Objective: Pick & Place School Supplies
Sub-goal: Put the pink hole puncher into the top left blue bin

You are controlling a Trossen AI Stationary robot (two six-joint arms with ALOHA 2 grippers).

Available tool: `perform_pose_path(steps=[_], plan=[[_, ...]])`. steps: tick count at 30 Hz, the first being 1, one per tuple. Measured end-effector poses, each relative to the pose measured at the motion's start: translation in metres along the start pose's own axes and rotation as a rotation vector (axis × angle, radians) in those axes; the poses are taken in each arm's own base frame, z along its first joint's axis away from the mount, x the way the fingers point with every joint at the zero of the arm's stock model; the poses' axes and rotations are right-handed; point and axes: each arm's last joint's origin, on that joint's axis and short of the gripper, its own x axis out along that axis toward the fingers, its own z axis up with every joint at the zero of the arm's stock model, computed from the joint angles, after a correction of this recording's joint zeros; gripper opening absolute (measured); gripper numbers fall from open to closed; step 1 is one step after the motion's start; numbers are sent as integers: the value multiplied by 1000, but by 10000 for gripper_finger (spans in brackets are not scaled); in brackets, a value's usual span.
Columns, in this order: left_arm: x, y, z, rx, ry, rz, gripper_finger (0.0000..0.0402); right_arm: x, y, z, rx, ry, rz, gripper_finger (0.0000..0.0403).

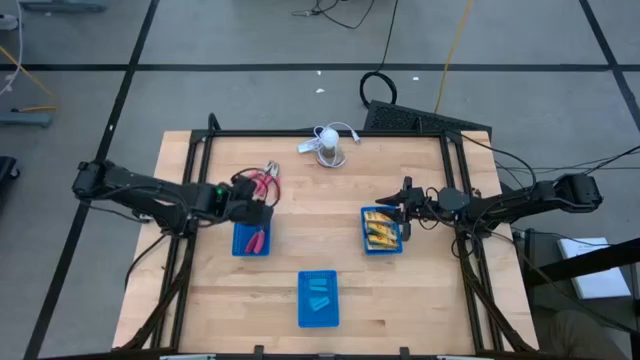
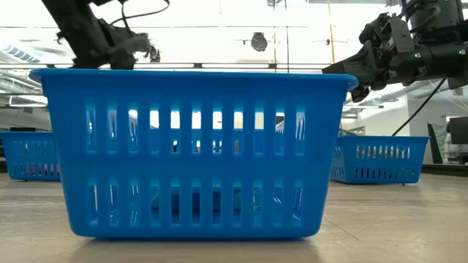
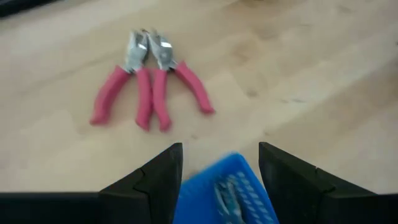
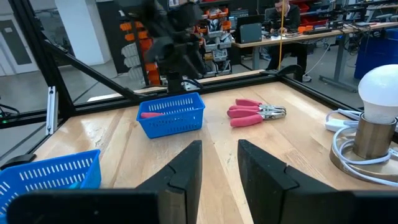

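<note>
The nearest blue slotted plastic basket (image 1: 318, 299), at the table's front edge, holds the short light-blue blocks (image 1: 319, 297). Farther back, the left gripper (image 1: 262, 199) hovers over the far rim of the left blue basket (image 1: 243, 243), fingers (image 3: 154, 180) spread wide and gripping nothing; one red-handled metal plier tool (image 1: 257, 240) already lies in that basket. Two more red-handled pliers (image 3: 149, 78) lie side by side on the wooden table (image 1: 300, 235) just beyond it, handles splayed. The probable step is fetching one of them: advance the open fingers past the rim, centre over a single handle pair, descend vertically and close across the handles to avoid dragging its neighbour. The left arm reaches in low from the table's left edge, wrist tilted downward. The right gripper (image 1: 405, 210) waits, fingers parted and empty, beside the right blue basket (image 1: 365, 231) of yellow-orange little boxes (image 1: 381, 233). Farthest stands a white lamp (image 1: 329, 143).
</note>
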Motion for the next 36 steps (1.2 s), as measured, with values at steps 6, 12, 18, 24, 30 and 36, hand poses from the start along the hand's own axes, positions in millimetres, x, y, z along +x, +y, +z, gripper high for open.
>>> perform_pose_path(steps=[6,12,18,24,30,36], plan=[[27,3,20,40,36,27,212,0,0,0,0,0,0,93],[59,7,31,63,94,78,212,0,0,0,-3,-1,0,93],[87,-2,39,46,177,-72,211,0,0,0,-3,0,0,93],[112,-7,39,-2,201,-105,212,0,0,0,-3,-2,1,93],[133,-1,37,-37,229,-39,211,0,0,0,-1,-1,0,93],[138,-1,38,-48,226,-42,211,0,0,0,-2,-1,0,93]])
